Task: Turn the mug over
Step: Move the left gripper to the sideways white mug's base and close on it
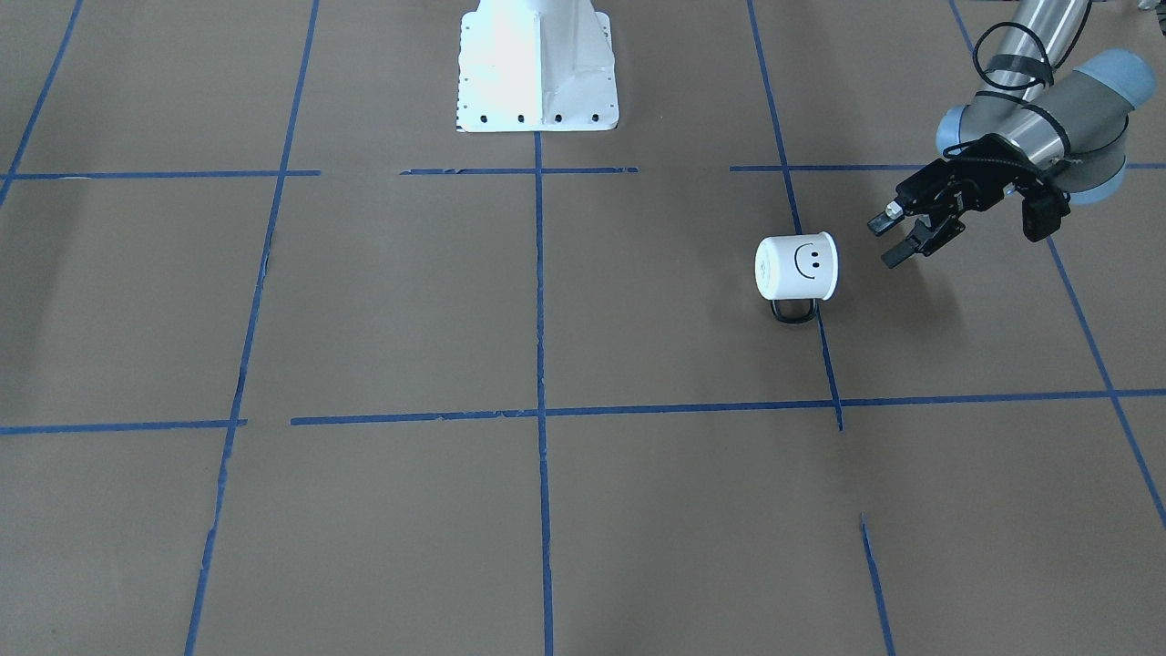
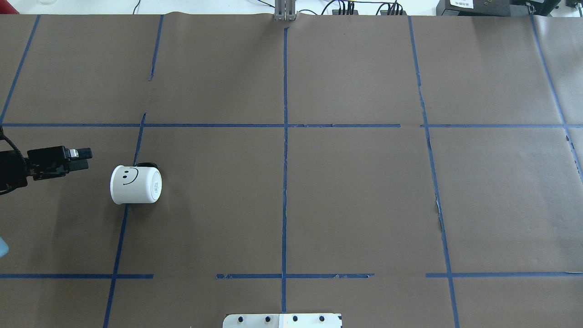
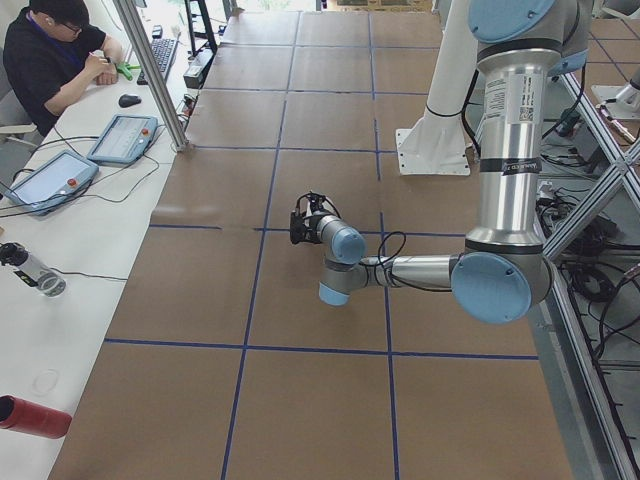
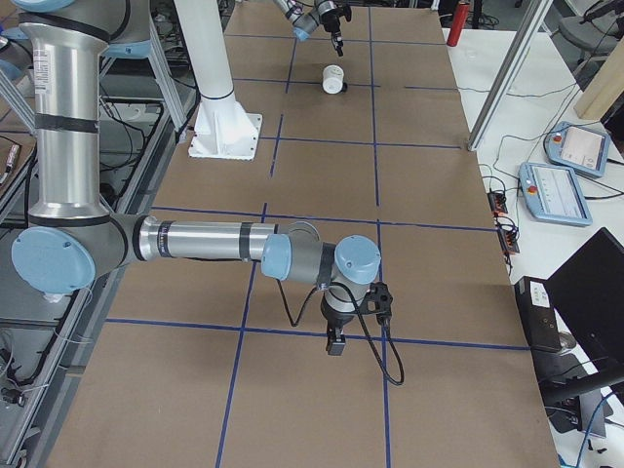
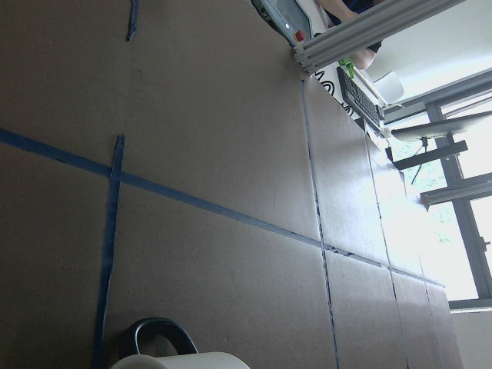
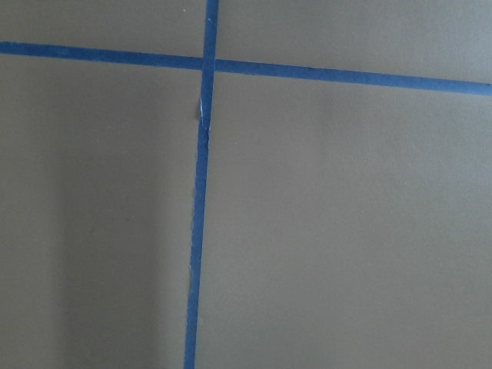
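The white mug (image 1: 797, 266) lies on its side on the brown table, smiley face up, its black handle (image 1: 794, 312) on the side away from the robot. It also shows in the overhead view (image 2: 135, 184), its flat base turned towards the table's middle. My left gripper (image 1: 897, 239) is open and empty, a short way off the mug's mouth end; in the overhead view the left gripper (image 2: 84, 158) is left of the mug. The left wrist view shows only the mug's handle (image 5: 157, 338) and part of its white body. My right gripper (image 4: 336, 341) hangs low over the table far from the mug; it is open.
Blue tape lines (image 2: 284, 182) divide the table into squares. The white robot base (image 1: 537, 68) stands at the robot's edge. An operator (image 3: 50, 50) sits at a side table with tablets (image 3: 120, 138) beyond the far edge.
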### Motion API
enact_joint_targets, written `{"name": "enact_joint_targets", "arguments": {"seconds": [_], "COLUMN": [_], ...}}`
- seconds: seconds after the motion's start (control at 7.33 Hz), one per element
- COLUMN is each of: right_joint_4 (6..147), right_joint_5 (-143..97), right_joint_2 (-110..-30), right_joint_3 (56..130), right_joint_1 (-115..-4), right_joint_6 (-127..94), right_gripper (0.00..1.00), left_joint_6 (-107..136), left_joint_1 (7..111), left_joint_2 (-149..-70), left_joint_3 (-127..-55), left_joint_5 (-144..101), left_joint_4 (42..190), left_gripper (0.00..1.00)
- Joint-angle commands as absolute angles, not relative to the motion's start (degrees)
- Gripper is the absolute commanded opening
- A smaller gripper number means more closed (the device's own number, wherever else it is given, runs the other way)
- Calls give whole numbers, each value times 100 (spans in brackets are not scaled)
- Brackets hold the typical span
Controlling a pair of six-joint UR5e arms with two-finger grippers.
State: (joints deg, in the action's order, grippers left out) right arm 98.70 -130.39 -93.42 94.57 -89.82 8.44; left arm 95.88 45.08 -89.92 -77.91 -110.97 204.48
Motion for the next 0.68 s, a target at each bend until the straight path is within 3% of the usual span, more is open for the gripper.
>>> {"name": "enact_joint_targets", "arguments": {"seconds": [0.0, 0.14, 0.55], "right_joint_4": [9870, 9870, 9870], "right_joint_5": [-13043, -13043, -13034], "right_joint_2": [-9343, -9343, -9343], "right_joint_3": [9457, 9457, 9457], "right_joint_1": [-8982, -8982, -8982], "right_joint_6": [844, 844, 844], "right_gripper": [100, 100, 100], "left_joint_6": [9659, 9668, 9650], "left_joint_1": [4202, 4123, 4008], "left_joint_2": [-9158, -9219, -9246], "left_joint_3": [-7576, -7567, -7428], "left_joint_5": [-10925, -10925, -10916], "left_joint_4": [20637, 20654, 20654], "left_gripper": [78, 67, 64]}}
